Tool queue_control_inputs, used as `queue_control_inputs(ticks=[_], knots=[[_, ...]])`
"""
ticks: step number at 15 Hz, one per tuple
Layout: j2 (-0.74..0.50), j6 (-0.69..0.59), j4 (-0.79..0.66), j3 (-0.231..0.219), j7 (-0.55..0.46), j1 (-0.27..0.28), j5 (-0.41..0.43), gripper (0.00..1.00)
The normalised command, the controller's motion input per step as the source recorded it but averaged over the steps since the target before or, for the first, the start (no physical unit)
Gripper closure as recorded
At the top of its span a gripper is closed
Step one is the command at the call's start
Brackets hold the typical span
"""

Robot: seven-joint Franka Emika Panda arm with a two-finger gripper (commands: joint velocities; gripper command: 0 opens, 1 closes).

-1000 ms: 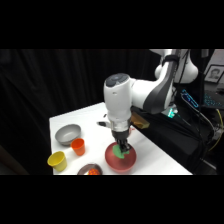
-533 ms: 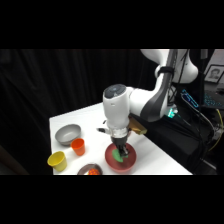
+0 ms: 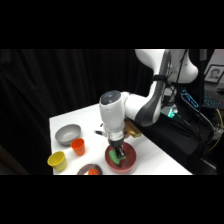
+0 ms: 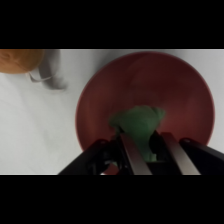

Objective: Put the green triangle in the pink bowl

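Side view: the arm reached down at lower centre of the frame, its jaws (image 3: 119,154) lowered into the pink bowl (image 3: 130,161) on the bench (image 3: 90,117), with the green triangle (image 3: 115,158) between them, low enough to be set down gently rather than dropped. A grey bowl (image 3: 67,133), orange cup (image 3: 77,146) and yellow cup (image 3: 57,160) stood at lower left.

Wrist view: the jaws (image 4: 144,145) were closed on the triangle (image 4: 138,123), over the bowl's floor (image 4: 150,82); not yet released, apparently.

The end effector (image 3: 118,154) has lowered slightly into the pink bowl (image 3: 129,161).
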Motion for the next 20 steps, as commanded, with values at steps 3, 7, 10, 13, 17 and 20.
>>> queue_control_inputs(ticks=[3, 7, 10, 13, 17, 20], knots=[[0.08, 0.06, 0.11, -0.052, -0.03, 0.040, 0.055, 0.17], [-0.02, -0.04, 0.06, -0.002, -0.10, 0.016, 0.097, 0.00], [-0.18, -0.14, -0.02, 0.025, -0.13, -0.004, 0.130, 0.00], [-0.32, -0.22, -0.09, 0.035, -0.14, -0.020, 0.141, 0.00], [-0.41, -0.31, -0.12, 0.023, -0.09, -0.013, 0.095, 0.00], [-0.40, -0.30, -0.11, 0.043, -0.07, -0.027, 0.076, 0.00]])
